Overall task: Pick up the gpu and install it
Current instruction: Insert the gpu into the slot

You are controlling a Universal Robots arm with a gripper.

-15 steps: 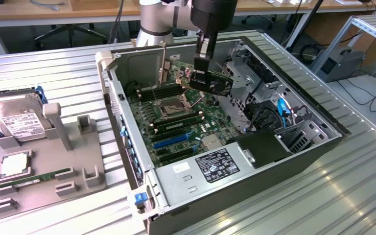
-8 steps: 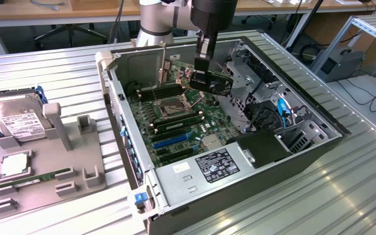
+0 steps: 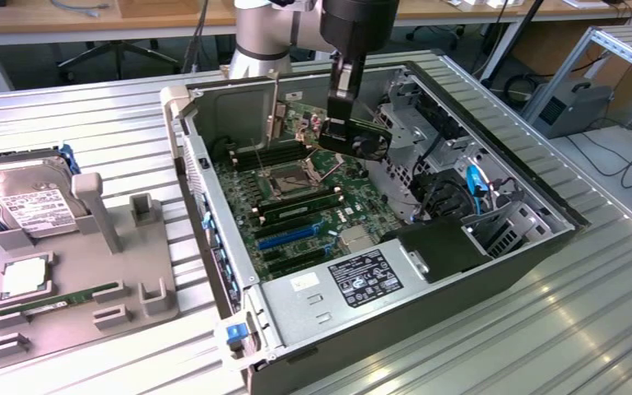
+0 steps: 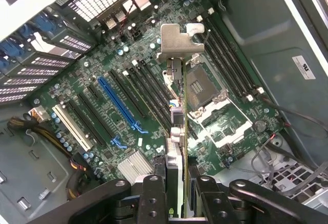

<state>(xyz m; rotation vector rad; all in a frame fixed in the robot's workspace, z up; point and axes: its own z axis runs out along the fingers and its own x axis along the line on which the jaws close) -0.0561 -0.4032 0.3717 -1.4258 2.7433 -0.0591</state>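
Observation:
My gripper (image 3: 342, 115) hangs inside the open computer case (image 3: 480, 271), above the motherboard (image 3: 344, 177), and is shut on the gpu (image 3: 358, 138). The gpu is a dark card held on edge, clear of the board. In the wrist view the gpu (image 4: 176, 131) runs edge-on away from my gripper (image 4: 179, 196), with its silver bracket (image 4: 177, 42) at the far end. It hovers over the edge of the CPU socket (image 4: 202, 85).
On the exterior view's left, a grey holder (image 3: 129, 271) carries a hard drive (image 3: 33, 202), a CPU (image 3: 25, 280) and a green RAM stick (image 3: 58, 300). The case walls, drive cage (image 3: 448, 164) and cables (image 3: 472, 185) crowd the board. A power supply (image 3: 365, 280) sits at the case's near end.

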